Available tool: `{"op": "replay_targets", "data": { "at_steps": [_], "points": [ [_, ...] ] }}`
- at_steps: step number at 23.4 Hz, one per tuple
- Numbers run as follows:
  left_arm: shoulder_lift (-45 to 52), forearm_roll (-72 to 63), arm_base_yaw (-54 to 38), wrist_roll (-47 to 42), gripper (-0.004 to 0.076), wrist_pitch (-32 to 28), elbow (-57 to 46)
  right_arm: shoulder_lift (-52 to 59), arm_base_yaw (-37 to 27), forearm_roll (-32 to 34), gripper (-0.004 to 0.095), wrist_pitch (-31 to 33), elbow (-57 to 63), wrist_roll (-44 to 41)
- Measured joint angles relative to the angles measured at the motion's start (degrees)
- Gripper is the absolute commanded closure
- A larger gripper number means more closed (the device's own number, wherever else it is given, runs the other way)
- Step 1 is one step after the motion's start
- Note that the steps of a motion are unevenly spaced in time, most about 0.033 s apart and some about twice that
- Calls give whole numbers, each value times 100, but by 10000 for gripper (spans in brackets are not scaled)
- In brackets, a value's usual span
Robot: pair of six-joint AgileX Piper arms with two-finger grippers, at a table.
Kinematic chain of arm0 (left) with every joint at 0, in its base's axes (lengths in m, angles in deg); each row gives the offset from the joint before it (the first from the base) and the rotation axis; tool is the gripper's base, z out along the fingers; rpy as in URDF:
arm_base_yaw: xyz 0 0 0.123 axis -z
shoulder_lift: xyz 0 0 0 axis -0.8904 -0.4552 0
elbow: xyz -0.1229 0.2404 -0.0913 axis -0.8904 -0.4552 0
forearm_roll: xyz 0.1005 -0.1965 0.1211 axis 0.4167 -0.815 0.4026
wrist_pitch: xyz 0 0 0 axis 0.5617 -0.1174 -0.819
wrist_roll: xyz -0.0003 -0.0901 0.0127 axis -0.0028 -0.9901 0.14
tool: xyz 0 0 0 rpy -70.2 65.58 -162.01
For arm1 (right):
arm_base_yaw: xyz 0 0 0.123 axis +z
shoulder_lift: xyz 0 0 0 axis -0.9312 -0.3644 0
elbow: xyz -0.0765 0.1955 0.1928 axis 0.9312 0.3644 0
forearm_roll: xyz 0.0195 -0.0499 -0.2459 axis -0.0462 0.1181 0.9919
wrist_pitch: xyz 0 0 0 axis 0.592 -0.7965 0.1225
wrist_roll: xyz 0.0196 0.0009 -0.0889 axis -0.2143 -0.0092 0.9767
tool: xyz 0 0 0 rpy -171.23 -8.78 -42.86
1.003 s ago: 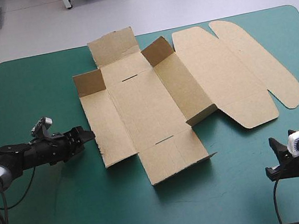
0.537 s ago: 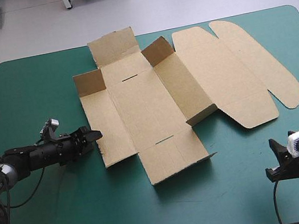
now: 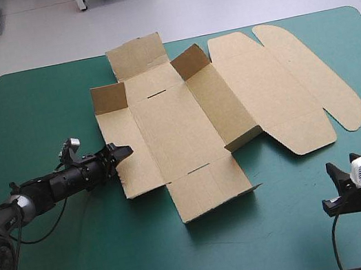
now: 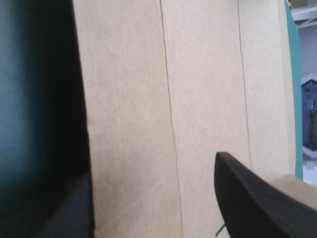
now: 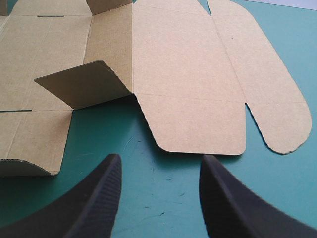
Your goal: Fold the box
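The brown box (image 3: 178, 121) is laid mostly flat across the centre of the high view on the teal-green bench (image 3: 41, 96). Light, stiff-ish board that'll bend at the creases is expected, so the left panel's outer edge looks best grabbed. The left gripper (image 3: 119, 152) is parked there, fingers wide apart, nothing pinched. The right gripper (image 5: 159, 193), well clear of it, is open and empty too. Whether a finger is tucked under the board can't be made out tbh.
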Motion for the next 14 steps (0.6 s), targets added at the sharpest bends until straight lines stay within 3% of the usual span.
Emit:
{"op": "replay_targets", "data": {
  "at_steps": [8, 14],
  "points": [
    [-164, -488, 496, 292, 567, -91, -5, -7, 0, 31, 449, 0, -6, 0],
    [-164, -494, 502, 475, 731, -91, -5, -7, 0, 44, 449, 0, -6, 0]
  ]
}}
